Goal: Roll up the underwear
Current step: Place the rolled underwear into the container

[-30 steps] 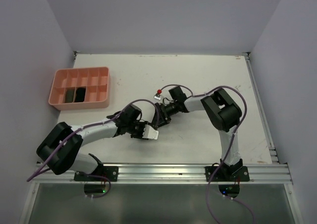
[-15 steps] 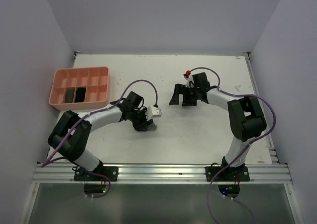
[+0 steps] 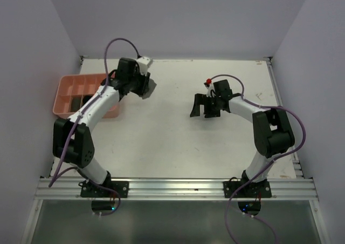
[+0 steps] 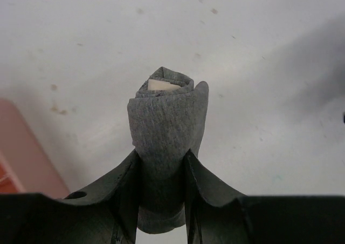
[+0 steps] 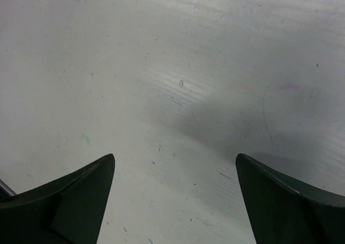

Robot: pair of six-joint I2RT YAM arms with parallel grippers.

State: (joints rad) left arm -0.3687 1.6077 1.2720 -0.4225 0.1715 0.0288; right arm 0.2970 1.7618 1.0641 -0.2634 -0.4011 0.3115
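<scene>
Your left gripper [image 4: 161, 165] is squeezed tight on a grey rolled underwear [image 4: 167, 120], just beside the pink tray [image 3: 58, 101]. Your right gripper [image 5: 175, 201] has its jaws wide apart over the white table [image 3: 178, 141].

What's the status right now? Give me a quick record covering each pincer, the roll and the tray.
left pincer: shut on the grey underwear roll
roll state: compact, tightly wound, pale label showing at its core
left pincer position: just right of the pink tray, near its far corner
tray contents: dark items in two compartments, kind unclear
right pincer: open, empty, over the table
</scene>
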